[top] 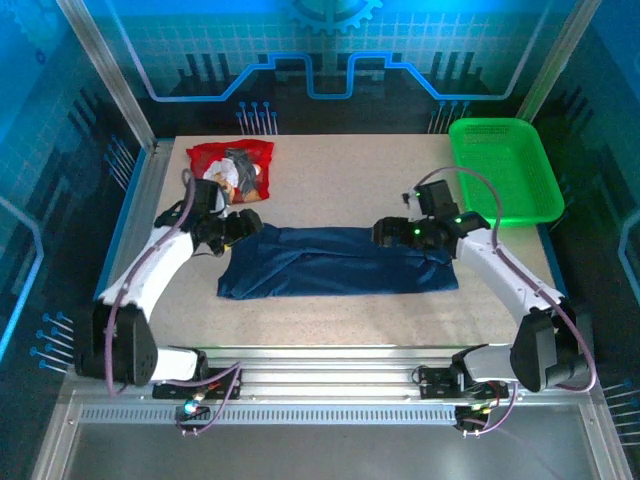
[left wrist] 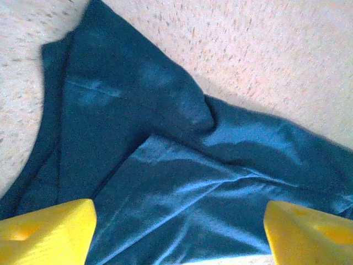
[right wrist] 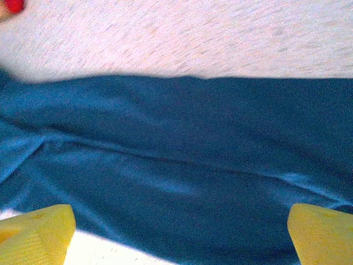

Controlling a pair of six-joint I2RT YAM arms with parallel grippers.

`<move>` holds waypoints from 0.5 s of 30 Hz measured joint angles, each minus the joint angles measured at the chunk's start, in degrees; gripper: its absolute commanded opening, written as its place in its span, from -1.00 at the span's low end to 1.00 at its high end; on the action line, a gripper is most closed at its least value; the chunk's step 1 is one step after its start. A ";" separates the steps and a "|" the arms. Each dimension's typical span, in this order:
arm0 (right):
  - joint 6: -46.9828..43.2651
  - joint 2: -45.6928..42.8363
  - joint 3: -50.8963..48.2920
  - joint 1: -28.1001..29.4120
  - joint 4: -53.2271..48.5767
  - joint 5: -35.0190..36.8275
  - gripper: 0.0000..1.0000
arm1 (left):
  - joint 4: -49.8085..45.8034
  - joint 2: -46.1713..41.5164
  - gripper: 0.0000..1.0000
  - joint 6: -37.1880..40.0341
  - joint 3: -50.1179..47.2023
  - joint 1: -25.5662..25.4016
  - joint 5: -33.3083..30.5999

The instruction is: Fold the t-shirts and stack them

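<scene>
- Two t-shirts are laid out on the table (top: 340,180). At the far left, towards the back, the red t-shirt (top: 232,165) is seen bunched with its print showing, apart from the work in front of it.
- Just in front of it, the left gripper (top: 240,225) is held over the left end of the navy t-shirt (top: 335,262). Its yellow fingers (left wrist: 47,232) are spread wide and nothing is pinched between them.
- Across the middle, the navy t-shirt is stretched out as a long band, apparently already doubled lengthwise.
- Further right, the right gripper (top: 390,232) is poised over the band's back edge, jaws wide apart and nothing held.
- At the far right, the green mesh basket (top: 505,170) is parked at the back corner.
- An end-over-end fold looks due next. Every layer should be caught at each corner, both ends lifted together, and edges matched before setting down.
- The whole layout is given by the overhead view alone. The left end's overlapping layers and puckered ridge are revealed only by the left wrist camera. One long crease, and a speck of red at the top-left corner, are caught by the right wrist camera.
</scene>
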 measured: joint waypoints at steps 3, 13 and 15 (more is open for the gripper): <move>-0.52 1.99 0.00 3.28 0.04 -2.16 0.99 | -1.16 7.13 0.07 4.94 1.99 -1.11 0.50; -0.59 5.03 0.02 6.49 0.28 -3.56 0.99 | -1.36 15.45 -0.13 11.08 5.27 -2.19 -2.16; -0.57 5.07 0.02 6.51 0.28 -3.58 1.00 | -0.63 17.00 -0.14 11.65 6.23 -2.56 -2.60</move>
